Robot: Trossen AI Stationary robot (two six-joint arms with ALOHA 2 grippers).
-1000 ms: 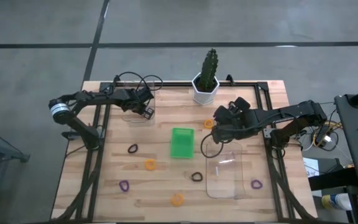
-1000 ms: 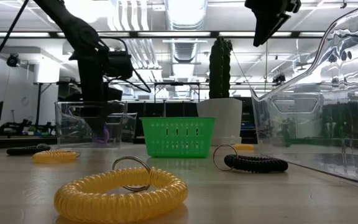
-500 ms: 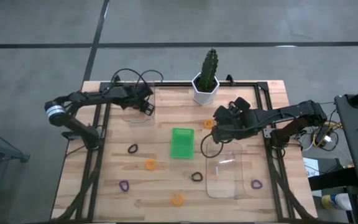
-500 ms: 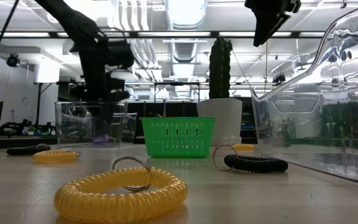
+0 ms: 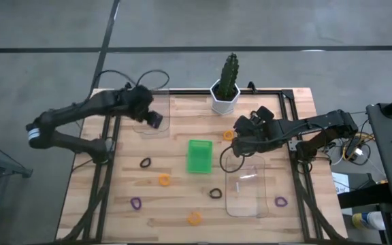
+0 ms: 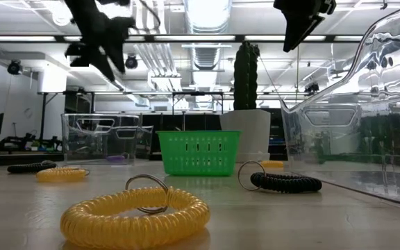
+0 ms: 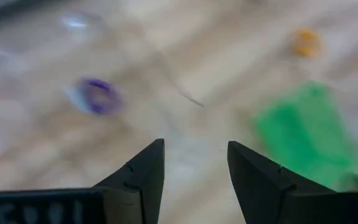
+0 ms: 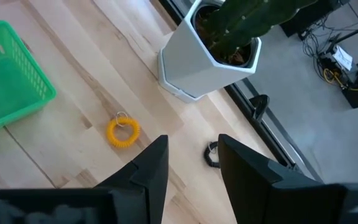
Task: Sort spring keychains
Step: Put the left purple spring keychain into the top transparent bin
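High view shows one purple keychain [image 7: 96, 97] lying in the small clear tray [image 5: 152, 129] under the left gripper [image 5: 154, 120], whose fingers are spread and empty. Eight more spring keychains [image 5: 164, 180] lie loose on the table [image 5: 114, 204], unsorted. The right gripper [image 5: 239, 140] hovers near an orange keychain [image 8: 123, 132], jaws parted, holding nothing. No legible writing

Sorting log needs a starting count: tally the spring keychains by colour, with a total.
orange keychains: 3
purple keychains: 3, one of them in the small clear tray
black keychains: 3, counting a small one by the cactus pot, seen only from the right wrist
Total: 9
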